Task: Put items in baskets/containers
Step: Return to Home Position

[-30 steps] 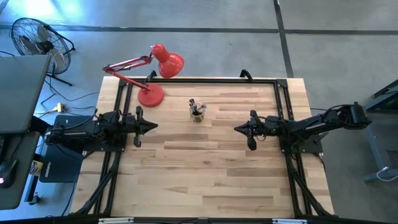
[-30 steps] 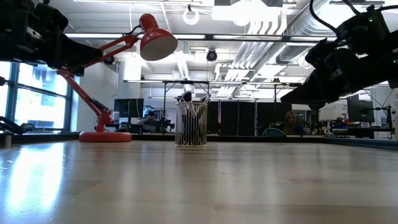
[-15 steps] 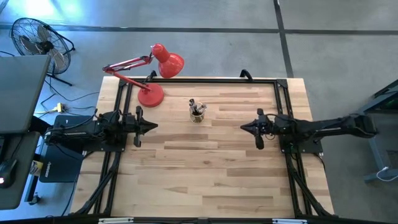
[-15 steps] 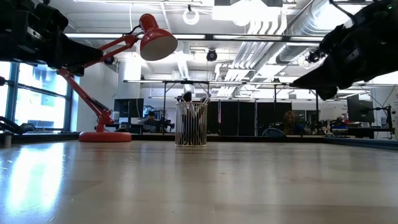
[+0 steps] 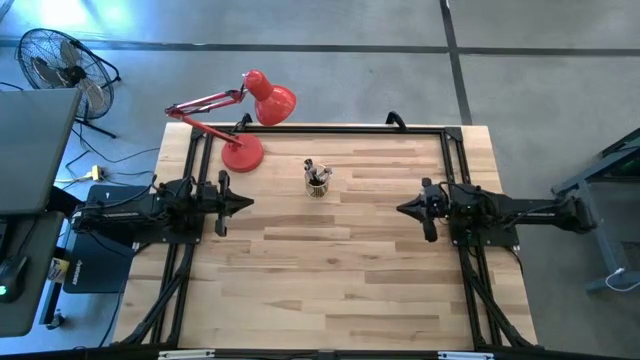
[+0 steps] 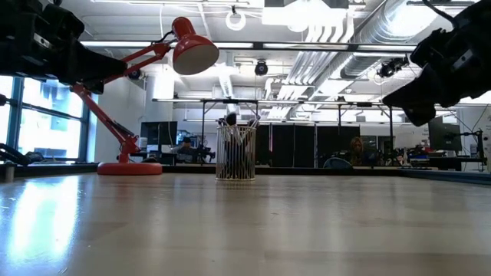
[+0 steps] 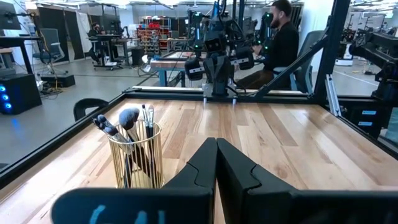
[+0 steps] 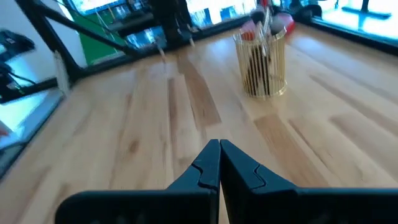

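From above, a gold wire cup (image 5: 318, 184) stands at the upper centre of the desk (image 5: 330, 270), just right of the red lamp (image 5: 243, 153). The brushes (image 5: 314, 168) stand upright inside it, their tips above the rim. The left pincer (image 5: 248, 203) hangs at the left middle of the frame, pointing right, well apart from the cup. Its wrist view shows its two fingers pressed together on nothing, with the cup (image 7: 135, 158) and brushes (image 7: 127, 118) near ahead. The right pincer (image 5: 402, 209) hangs at the right middle, pointing left, also well apart from the cup. Its wrist view shows the fingers pressed together and bare, with the cup (image 8: 264, 62) farther off across the desk. In the low view the cup (image 6: 235, 153) stands at centre, the lamp (image 6: 130, 167) is to its left, and the dark arms fill both upper corners. A person (image 7: 283, 37) sits beyond the desk's far edge in the left wrist view.
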